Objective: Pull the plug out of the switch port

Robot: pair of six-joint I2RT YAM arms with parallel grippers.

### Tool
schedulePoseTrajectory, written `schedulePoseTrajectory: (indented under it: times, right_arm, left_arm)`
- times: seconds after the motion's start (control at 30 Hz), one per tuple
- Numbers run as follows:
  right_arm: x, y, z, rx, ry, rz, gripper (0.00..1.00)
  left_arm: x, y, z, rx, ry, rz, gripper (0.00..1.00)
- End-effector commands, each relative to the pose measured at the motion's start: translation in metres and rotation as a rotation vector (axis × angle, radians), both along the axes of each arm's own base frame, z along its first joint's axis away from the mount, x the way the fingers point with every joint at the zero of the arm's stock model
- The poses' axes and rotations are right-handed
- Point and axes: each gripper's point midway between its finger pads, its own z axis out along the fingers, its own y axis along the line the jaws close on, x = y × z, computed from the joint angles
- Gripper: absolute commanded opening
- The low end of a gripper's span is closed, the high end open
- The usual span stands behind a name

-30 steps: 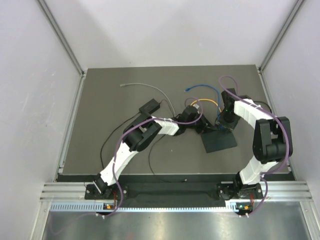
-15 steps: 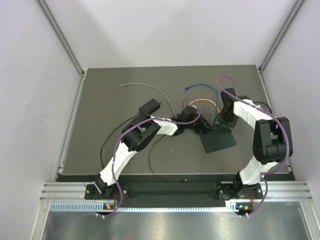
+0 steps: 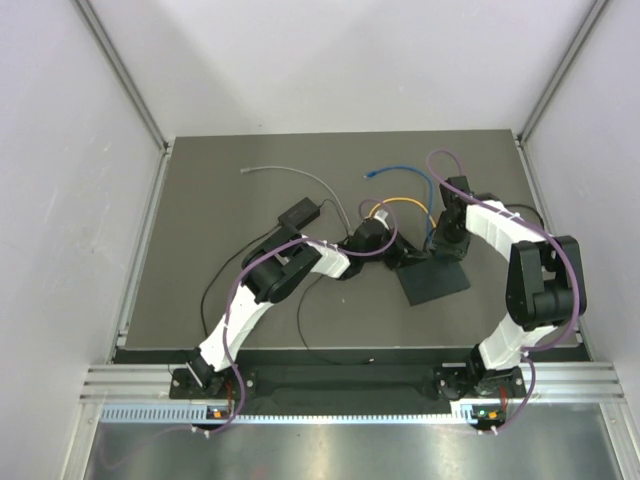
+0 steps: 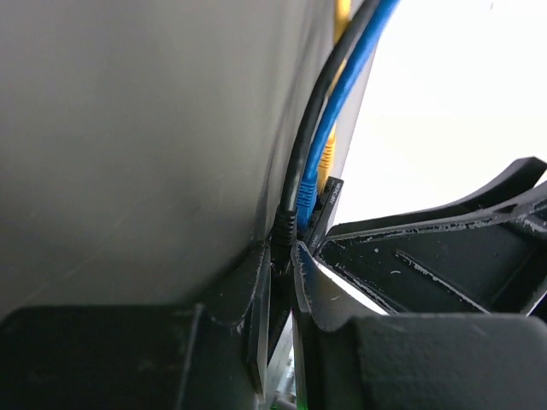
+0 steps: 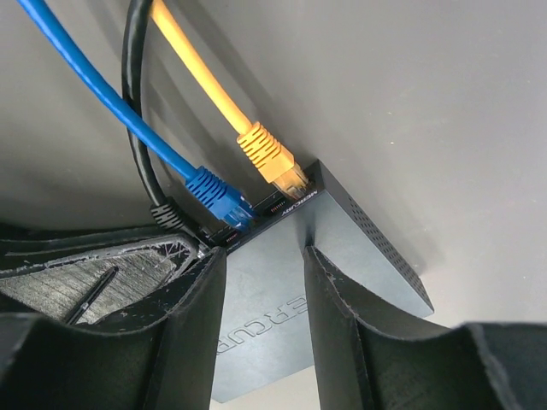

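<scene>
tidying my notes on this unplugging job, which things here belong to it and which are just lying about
In the job: switch; black plug at its port; left tool, pinched on that plug; right tool, open over the switch.
Lying about: blue cable and yellow cable, plugged in, not gripped; grey cable; small black block with thin cord.

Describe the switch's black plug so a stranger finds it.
Find the flat black switch on the table. Three plugs line one edge. The black plug ends the row beside the blue plug, farthest from the yellow plug: the only dark one.
</scene>
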Motion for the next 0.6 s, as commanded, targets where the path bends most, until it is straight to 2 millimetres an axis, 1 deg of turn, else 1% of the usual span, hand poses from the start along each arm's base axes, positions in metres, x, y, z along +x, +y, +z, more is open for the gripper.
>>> schedulePoseTrajectory:
  times: [0.0, 0.1, 0.17, 0.23, 0.27, 0.3, 0.33, 0.37, 0.4, 0.43, 0.47, 0.5, 0.53, 0.57]
  right_arm:
    - [-0.036, -0.006, -0.038, -0.032, 0.166, 0.042, 0.42]
    - [-0.032, -0.005, -0.037, -0.030, 0.163, 0.048, 0.42]
    - [-0.032, -0.003, -0.038, -0.020, 0.170, 0.049, 0.42]
    - [-0.032, -0.001, -0.040, -0.009, 0.174, 0.047, 0.42]
    - [-0.032, 0.000, -0.042, -0.005, 0.178, 0.048, 0.42]
    - [-0.033, 0.001, -0.043, -0.001, 0.183, 0.047, 0.42]
    - [-0.034, 0.002, -0.043, 0.006, 0.186, 0.049, 0.42]
    - [-0.033, 0.002, -0.044, 0.007, 0.188, 0.049, 0.42]
    - [-0.033, 0.002, -0.044, 0.007, 0.188, 0.049, 0.42]
    - [-0.034, 0.003, -0.043, 0.009, 0.193, 0.051, 0.42]
    - [-0.029, 0.004, -0.040, 0.012, 0.178, 0.054, 0.42]
    - [-0.027, 0.005, -0.037, 0.018, 0.174, 0.054, 0.42]
    - [-0.026, 0.006, -0.034, 0.024, 0.176, 0.053, 0.42]
    - [-0.019, 0.008, -0.026, 0.031, 0.157, 0.050, 0.42]
  left_arm:
    - [0.056, 0.021, 0.032, -0.072, -0.206, 0.118, 0.00]
    - [0.057, 0.028, 0.030, -0.065, -0.215, 0.142, 0.00]
    - [0.063, 0.033, 0.030, -0.081, -0.200, 0.165, 0.00]
    - [0.069, 0.038, 0.034, -0.139, -0.139, 0.224, 0.00]
    - [0.072, 0.040, 0.031, -0.179, -0.108, 0.247, 0.00]
    - [0.076, 0.042, 0.036, -0.240, -0.039, 0.292, 0.00]
    - [0.077, 0.043, 0.040, -0.267, -0.028, 0.304, 0.00]
    - [0.078, 0.043, 0.039, -0.254, -0.002, 0.309, 0.00]
    - [0.080, 0.039, 0.043, -0.243, -0.004, 0.289, 0.00]
    - [0.080, 0.040, 0.031, -0.176, 0.027, 0.286, 0.00]
    - [0.083, 0.038, 0.048, -0.136, -0.053, 0.264, 0.00]
    - [0.084, 0.036, 0.047, -0.058, -0.089, 0.239, 0.00]
    - [0.084, 0.032, 0.052, 0.062, -0.097, 0.208, 0.00]
    - [0.082, 0.033, 0.047, 0.138, -0.157, 0.179, 0.00]
